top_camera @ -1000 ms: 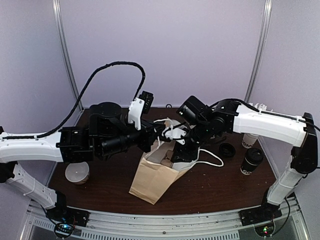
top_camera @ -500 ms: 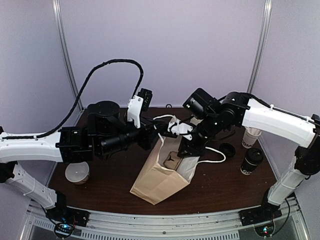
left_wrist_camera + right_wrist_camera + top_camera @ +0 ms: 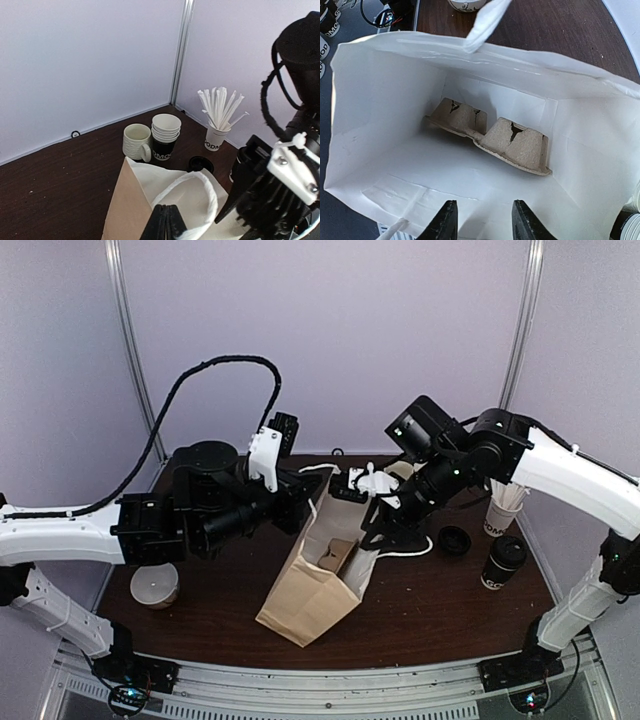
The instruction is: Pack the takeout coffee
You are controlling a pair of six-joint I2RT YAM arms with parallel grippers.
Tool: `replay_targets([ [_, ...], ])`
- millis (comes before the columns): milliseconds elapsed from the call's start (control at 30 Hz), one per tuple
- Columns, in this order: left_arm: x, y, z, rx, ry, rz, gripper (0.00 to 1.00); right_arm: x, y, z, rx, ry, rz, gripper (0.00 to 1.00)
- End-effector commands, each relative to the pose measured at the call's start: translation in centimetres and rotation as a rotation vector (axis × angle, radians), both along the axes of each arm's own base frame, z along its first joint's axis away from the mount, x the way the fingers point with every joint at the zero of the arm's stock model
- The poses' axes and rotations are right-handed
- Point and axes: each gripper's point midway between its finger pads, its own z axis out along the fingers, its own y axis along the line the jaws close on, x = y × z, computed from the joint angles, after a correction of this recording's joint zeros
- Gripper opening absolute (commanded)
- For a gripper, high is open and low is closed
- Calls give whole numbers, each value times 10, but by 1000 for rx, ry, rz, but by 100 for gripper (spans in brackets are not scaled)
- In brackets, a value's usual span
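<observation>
The takeout coffee (image 3: 503, 562), a black cup with white lettering and a black lid, stands at the table's right side, well right of both grippers. A brown paper bag (image 3: 305, 590) with a white inside (image 3: 395, 100) stands open at the centre. A cardboard cup carrier (image 3: 490, 132) lies at its bottom, also in the top view (image 3: 335, 555). My left gripper (image 3: 167, 221) is shut on the bag's white handle (image 3: 205, 185), holding it up (image 3: 308, 502). My right gripper (image 3: 484, 212) is open and empty just above the bag's mouth (image 3: 375, 535).
A white mug (image 3: 136, 142), a stack of paper cups (image 3: 165, 135), a cup of white sticks (image 3: 217, 135) and a loose black lid (image 3: 201, 164) stand behind the bag. A round pale dish (image 3: 155, 585) sits at the left.
My right gripper has risen out of the bag toward the back right, still open. The bag has stood up slightly and shifted. My left gripper keeps hold of the handle.
</observation>
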Motion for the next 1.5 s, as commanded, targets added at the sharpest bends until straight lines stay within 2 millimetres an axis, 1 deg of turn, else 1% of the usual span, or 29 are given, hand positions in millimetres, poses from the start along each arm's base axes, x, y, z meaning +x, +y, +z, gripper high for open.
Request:
replay_targets([
  [0,13,21,10,-30,-9,130,0,-6,-5,6,15,-8,23,42],
  [100,11,18,14,-45,-8,110,0,-7,-5,-3,4,4,28,42],
  [200,6,9,18,-63,-9,55,0,-7,-2,-12,-4,18,34,42],
  [333,-3,-7,22,-63,-14,-32,0,-5,2,-14,-5,3,58,42],
  [400,-6,-11,26,-60,-30,-60,0,-5,1,-19,-24,-18,85,41],
  [500,-11,-12,36,-56,-69,-98,0,-10,-4,-29,-67,-40,143,41],
  [633,-22,-16,44,-75,-104,-171,0,-29,-14,-43,-132,-55,254,40],
  [733,-31,-23,43,-74,-111,-232,0,-38,-19,-54,-178,-75,313,40],
  [833,-37,-34,36,-57,-93,-286,0,-34,-17,-57,-189,-103,301,39],
  [933,-42,-42,30,-48,-75,-329,0,-30,-16,-58,-200,-141,301,44],
  [1033,-47,-49,26,-43,-58,-370,0,-24,-17,-63,-244,-204,312,48],
  [1100,-49,-53,21,-30,-47,-390,0,-19,-15,-66,-259,-239,318,50],
  [1267,-48,-56,16,-18,-40,-391,0,-14,-9,-77,-285,-283,345,57],
  [1367,-42,-47,19,-30,-50,-340,0,-9,-6,-83,-295,-308,341,59],
  [1467,-32,-32,21,-49,-65,-255,0,-5,-5,-92,-314,-320,343,60],
])
